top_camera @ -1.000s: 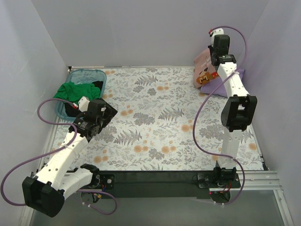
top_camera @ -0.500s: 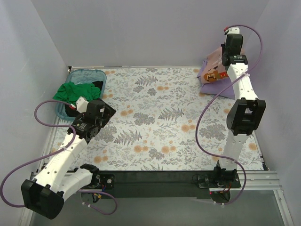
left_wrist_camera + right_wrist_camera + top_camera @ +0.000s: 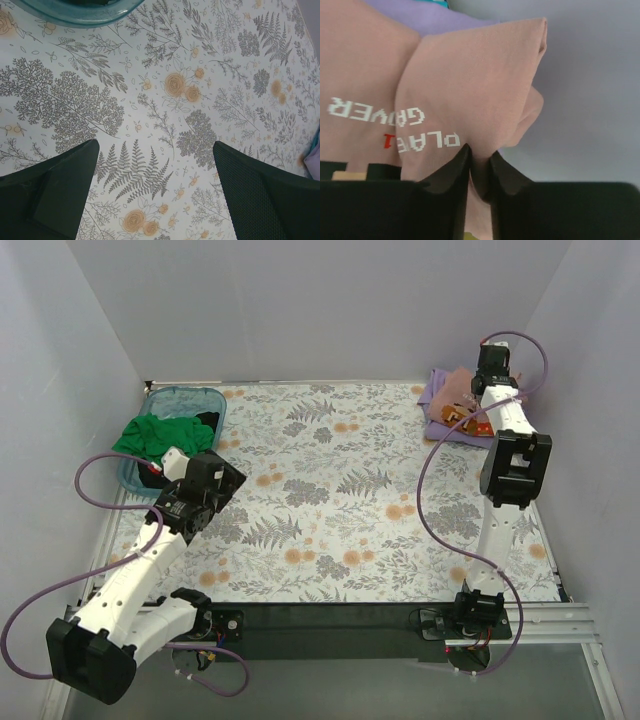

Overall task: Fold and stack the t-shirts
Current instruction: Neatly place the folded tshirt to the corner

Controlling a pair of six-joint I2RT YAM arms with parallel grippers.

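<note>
Flowery cloth [image 3: 330,500] is spread below. Far right, the pink t-shirt [image 3: 470,90] is pinched by the right claw [image 3: 479,165], likely for stacking on the purple t-shirt [image 3: 437,402]. The left claw [image 3: 155,145] is held wide.

You face a floral-covered counter [image 3: 340,530], enclosed by plain pale-grey walls [image 3: 320,310] at 9, 12 and 3 o'clock.
</note>
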